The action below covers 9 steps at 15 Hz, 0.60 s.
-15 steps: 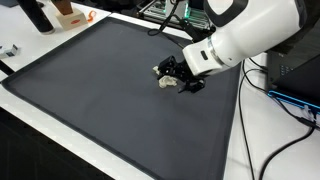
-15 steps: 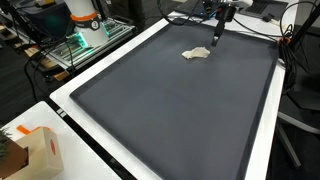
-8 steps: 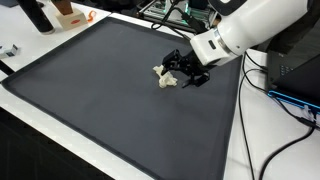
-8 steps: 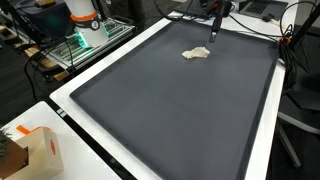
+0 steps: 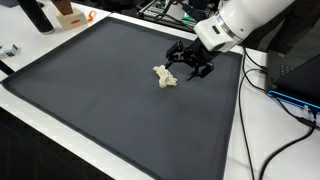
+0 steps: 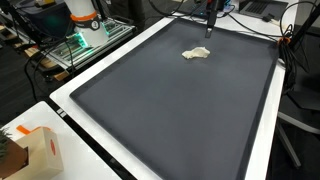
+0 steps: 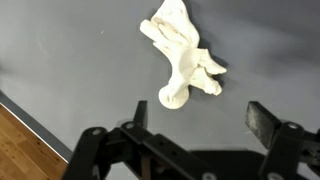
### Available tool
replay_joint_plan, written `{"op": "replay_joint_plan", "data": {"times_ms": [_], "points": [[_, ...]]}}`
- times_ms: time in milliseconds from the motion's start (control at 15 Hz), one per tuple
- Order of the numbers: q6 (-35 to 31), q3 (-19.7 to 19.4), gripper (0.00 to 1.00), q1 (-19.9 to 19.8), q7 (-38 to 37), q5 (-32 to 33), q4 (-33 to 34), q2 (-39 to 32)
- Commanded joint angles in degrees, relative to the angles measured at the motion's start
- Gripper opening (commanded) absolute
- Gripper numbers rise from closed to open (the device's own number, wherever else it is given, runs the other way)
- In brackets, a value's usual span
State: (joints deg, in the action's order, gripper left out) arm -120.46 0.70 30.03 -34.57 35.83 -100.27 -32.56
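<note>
One crumpled cream rag (image 5: 165, 76) lies on the dark mat (image 5: 85, 95). I see my tool (image 5: 189, 67) hanging close above it, jaws wide, holding nothing.

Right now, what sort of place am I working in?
Probably a lab or workshop: a large dark mat on a white bench, loose cables, and lit electronics gear alongside.
</note>
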Motion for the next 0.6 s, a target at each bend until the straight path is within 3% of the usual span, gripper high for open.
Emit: {"op": "replay_joint_plan", "data": {"times_ms": [0,533], "points": [[-3.85,1.76,1.0,-1.96,0.28,1.37,-6.6,4.63],[-9.61,3.11,1.0,-5.03,0.88,0.01,-13.67,10.26]]}}
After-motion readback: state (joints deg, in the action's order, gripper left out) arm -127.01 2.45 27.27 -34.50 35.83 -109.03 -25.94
